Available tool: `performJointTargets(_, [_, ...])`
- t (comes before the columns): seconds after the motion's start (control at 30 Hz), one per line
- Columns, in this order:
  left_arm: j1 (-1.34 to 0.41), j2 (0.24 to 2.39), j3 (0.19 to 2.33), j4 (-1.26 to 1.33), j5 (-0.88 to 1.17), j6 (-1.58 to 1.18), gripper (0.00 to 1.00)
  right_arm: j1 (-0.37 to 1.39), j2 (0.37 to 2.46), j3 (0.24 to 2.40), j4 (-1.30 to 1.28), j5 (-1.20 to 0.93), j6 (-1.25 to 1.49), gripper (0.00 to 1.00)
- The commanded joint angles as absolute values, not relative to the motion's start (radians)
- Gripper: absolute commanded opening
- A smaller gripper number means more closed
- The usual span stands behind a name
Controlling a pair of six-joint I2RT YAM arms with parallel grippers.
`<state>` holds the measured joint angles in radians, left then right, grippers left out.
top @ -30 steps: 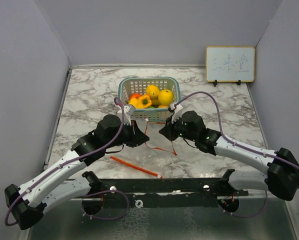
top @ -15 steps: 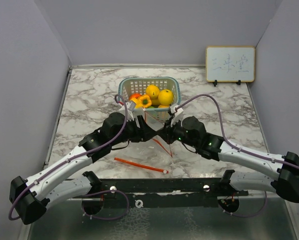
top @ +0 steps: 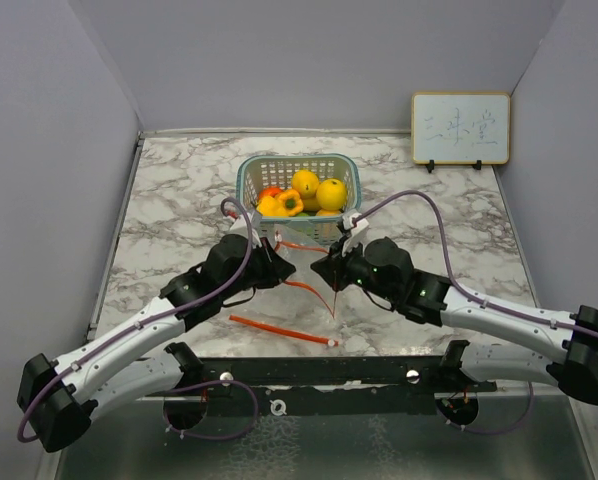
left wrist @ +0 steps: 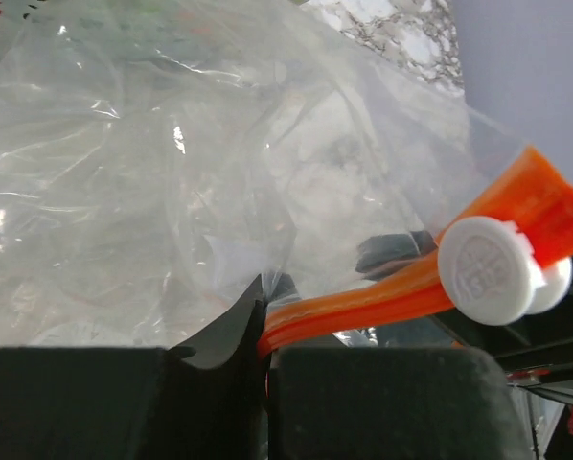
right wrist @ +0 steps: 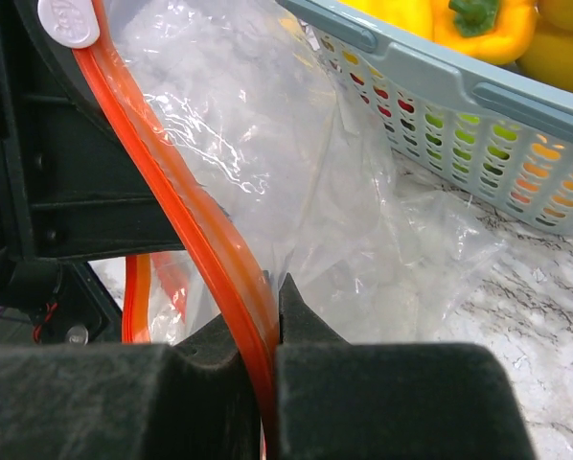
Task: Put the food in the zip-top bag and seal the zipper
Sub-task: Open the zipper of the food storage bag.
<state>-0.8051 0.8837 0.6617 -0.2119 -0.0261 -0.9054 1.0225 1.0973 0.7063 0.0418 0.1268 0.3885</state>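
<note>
The zip-top bag (top: pixel 304 262) hangs crumpled and clear between my two grippers, just in front of the basket. Its orange-red zipper (top: pixel 277 329) runs between the grippers, with a white slider (top: pixel 331 342) near the left one. My left gripper (top: pixel 279 268) is shut on the zipper (left wrist: pixel 363 302), pinching it beside the slider (left wrist: pixel 486 268). My right gripper (top: pixel 324 268) is shut on another stretch of the zipper (right wrist: pixel 210 240), and the bag film (right wrist: pixel 296 163) spreads out beyond it. The food, yellow round ones (top: pixel 331 193), a yellow-orange pepper (top: pixel 284 203) and a red piece (top: pixel 269 192), lies in the basket.
The teal lattice basket (top: pixel 299 228) stands mid-table just behind the grippers, and its wall (right wrist: pixel 459 125) is close to the right fingers. A small whiteboard (top: pixel 460 128) leans on the back wall at the right. Purple cables loop over both arms.
The left gripper swung right to meet the right gripper, then drew back left with the zipper pinched. The right gripper edged left. The loose strip on the table shifted slightly.
</note>
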Motion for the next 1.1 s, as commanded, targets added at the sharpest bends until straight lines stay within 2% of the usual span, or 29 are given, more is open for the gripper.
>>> performJointTargets(0.0, [-0.803,0.856,0.679,-0.276,-0.047,-0.879,0.00,1.028,1.086,0.753,0.015,0.203,0.440,0.02])
performJointTargets(0.23, [-0.802,0.849,0.971,-0.810,-0.061,-0.682,0.00,1.027,1.110,0.801,-0.272,0.684,0.625,0.02])
performJointTargets(0.33, [-0.803,0.852,1.080,-0.999,-0.040,-0.633,0.00,1.028,1.143,0.827,-0.330,0.770,0.648,0.07])
performJointTargets(0.43, [-0.803,0.842,1.109,-1.051,0.007,-0.627,0.00,1.028,1.176,0.846,-0.226,0.663,0.519,0.18])
performJointTargets(0.57, [-0.802,0.820,1.030,-0.970,0.002,-0.654,0.00,1.028,1.212,0.851,-0.015,0.225,0.275,0.34])
performJointTargets(0.67, [-0.803,0.842,0.971,-0.916,-0.028,-0.677,0.00,1.028,1.237,0.901,-0.020,0.051,0.245,0.44])
performJointTargets(0.87, [-0.803,0.926,0.957,-0.925,-0.209,-0.712,0.00,1.028,1.191,0.964,-0.042,-0.077,0.221,0.61])
performJointTargets(0.97, [-0.803,0.954,0.986,-0.933,-0.298,-0.728,0.00,1.027,1.181,1.022,-0.076,-0.035,0.225,0.70])
performJointTargets(1.07, [-0.801,0.976,1.003,-0.922,-0.351,-0.734,0.00,1.027,1.228,1.133,-0.152,0.076,0.213,0.72])
